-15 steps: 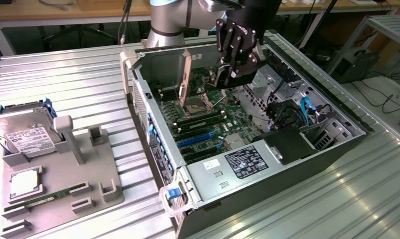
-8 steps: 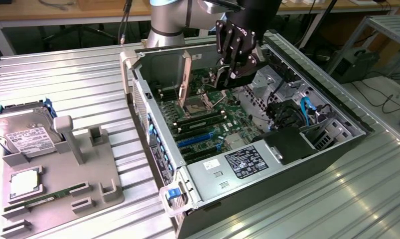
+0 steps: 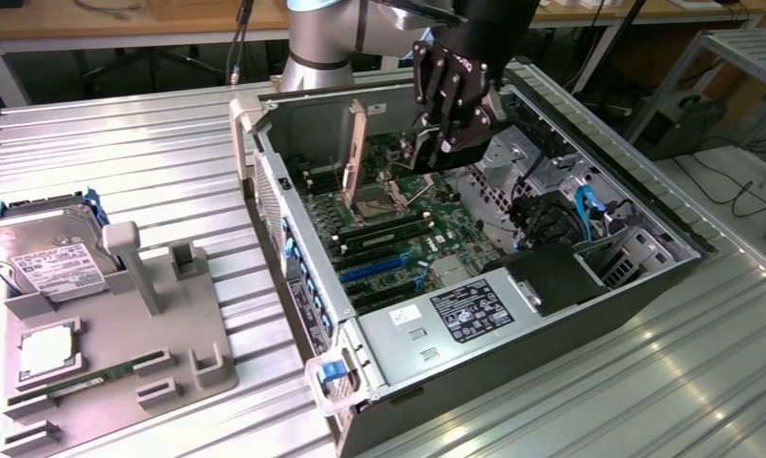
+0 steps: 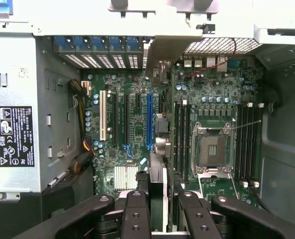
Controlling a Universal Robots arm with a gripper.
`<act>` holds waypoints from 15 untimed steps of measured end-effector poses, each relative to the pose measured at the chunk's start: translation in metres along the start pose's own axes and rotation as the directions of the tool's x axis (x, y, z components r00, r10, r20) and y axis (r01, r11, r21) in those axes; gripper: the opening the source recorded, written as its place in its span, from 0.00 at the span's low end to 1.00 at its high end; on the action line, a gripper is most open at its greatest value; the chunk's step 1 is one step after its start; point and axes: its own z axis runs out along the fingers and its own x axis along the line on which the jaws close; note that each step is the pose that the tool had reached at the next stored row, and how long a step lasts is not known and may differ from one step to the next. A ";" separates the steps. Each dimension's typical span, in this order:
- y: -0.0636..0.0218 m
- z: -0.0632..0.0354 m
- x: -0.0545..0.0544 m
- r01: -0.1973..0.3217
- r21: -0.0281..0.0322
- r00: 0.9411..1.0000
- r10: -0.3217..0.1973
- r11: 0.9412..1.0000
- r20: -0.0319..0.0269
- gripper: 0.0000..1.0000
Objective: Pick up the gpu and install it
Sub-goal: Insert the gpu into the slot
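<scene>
Gripper (image 3: 453,129) pinches the gpu (image 4: 157,186) edge-on, card hanging upright over the motherboard (image 3: 402,224) inside the open PC case (image 3: 587,315). In the wrist view the card sits just beside the blue slot (image 4: 149,122). Do well: keep the card vertical, line its edge along the slot, bracket toward the rear openings.

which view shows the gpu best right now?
The wrist view. There the gpu runs edge-on from between the fingers of the hand to its bracket at the case's rear slots, over the motherboard. In the exterior view the gpu stands upright inside the case, its board face visible.
</scene>
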 end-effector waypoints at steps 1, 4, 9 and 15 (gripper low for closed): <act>0.0000 0.0004 0.000 0.000 0.000 1.000 0.000 1.000 0.000 0.27; 0.0000 0.0013 0.000 0.000 0.000 1.000 0.000 1.000 0.000 0.27; 0.0000 0.0029 0.000 0.000 0.001 1.000 0.000 1.000 0.000 0.27; 0.0000 0.0054 0.000 0.000 0.002 1.000 0.000 1.000 0.000 0.27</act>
